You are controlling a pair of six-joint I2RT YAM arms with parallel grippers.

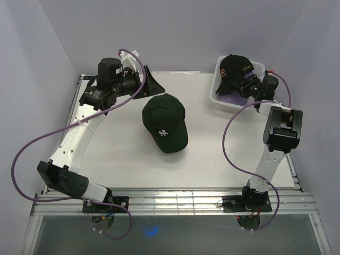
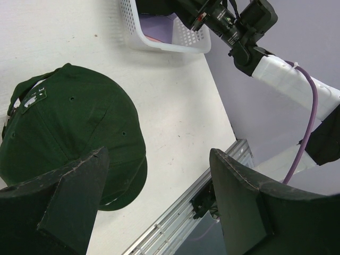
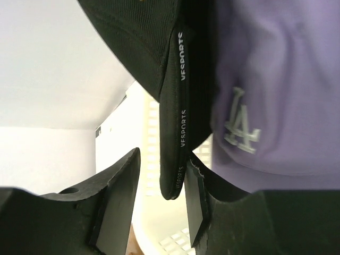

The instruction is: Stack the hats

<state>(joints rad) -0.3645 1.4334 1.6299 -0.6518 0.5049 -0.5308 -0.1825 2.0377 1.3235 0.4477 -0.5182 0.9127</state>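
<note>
A dark green hat (image 1: 164, 123) with a white logo lies crown up in the middle of the table, and the left wrist view has it (image 2: 69, 133) at the left. My left gripper (image 1: 151, 85) (image 2: 158, 159) hangs open above the table behind it, with nothing between its fingers. A black hat (image 1: 234, 66) sits on top in the white basket (image 1: 260, 67). My right gripper (image 1: 247, 85) (image 3: 162, 159) straddles the black hat's lettered band. Its right finger touches the band, and a gap remains at the left finger. A lavender hat (image 3: 271, 79) lies just beside it.
The white mesh basket (image 2: 159, 40) stands at the table's far right corner. An aluminium rail (image 1: 170, 202) runs along the near edge by the arm bases. Purple cables loop off both arms, and grey walls close in on three sides.
</note>
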